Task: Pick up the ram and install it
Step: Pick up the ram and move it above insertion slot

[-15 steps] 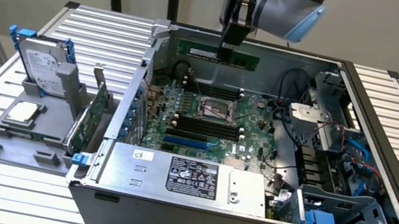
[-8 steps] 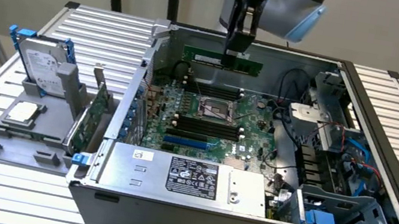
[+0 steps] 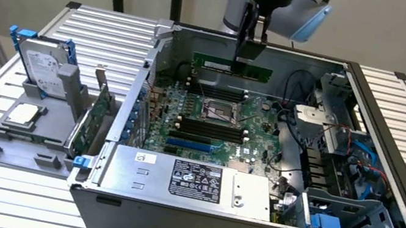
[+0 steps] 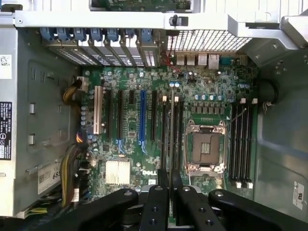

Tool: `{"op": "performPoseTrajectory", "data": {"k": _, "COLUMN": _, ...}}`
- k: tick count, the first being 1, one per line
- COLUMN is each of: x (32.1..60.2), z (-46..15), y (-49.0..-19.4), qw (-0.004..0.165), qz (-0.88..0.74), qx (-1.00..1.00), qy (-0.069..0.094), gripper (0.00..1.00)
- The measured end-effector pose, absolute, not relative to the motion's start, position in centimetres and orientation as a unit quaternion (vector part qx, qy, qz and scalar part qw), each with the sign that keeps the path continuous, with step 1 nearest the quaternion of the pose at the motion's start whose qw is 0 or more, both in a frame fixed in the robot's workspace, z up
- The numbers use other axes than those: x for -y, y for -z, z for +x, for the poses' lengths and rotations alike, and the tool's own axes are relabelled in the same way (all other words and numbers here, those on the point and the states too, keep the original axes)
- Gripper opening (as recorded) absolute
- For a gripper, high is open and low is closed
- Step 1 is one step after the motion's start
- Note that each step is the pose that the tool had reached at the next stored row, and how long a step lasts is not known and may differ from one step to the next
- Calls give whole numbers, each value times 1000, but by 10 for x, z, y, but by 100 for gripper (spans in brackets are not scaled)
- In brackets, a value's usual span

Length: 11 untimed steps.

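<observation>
My gripper [image 3: 248, 50] hangs above the far part of the open computer case [image 3: 251, 221], shut on the ram [image 3: 232, 67]. The ram is a long narrow green stick, held level by its upper edge and clear of the motherboard [image 3: 210, 121]. In the wrist view the ram [image 4: 171, 134] appears edge-on as a thin strip running out from between the black fingers [image 4: 156, 202] of the gripper [image 4: 169, 192]. It lines up over the black memory slots [image 4: 166, 120] beside the CPU socket [image 4: 206, 147]. Another bank of slots [image 4: 240, 139] lies on the socket's other side.
A silver hard drive with blue rails [image 3: 38, 65] and a green expansion card [image 3: 96, 114] stand in a grey holder [image 3: 26, 134] on the exterior view's left. Inside the case are the power supply [image 3: 184, 179], cables [image 3: 345, 150] and a drive cage [image 3: 350, 219].
</observation>
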<state>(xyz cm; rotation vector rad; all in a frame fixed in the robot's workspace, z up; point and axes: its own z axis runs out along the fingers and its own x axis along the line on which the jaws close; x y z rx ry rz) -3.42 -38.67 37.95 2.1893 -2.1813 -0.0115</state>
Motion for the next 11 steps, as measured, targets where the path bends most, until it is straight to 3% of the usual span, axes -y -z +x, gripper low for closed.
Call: {"op": "performPoseTrajectory", "data": {"k": 11, "x": 388, "z": -28, "y": -367, "qw": 15, "qz": 707, "qx": 707, "qy": 12, "gripper": 14}}
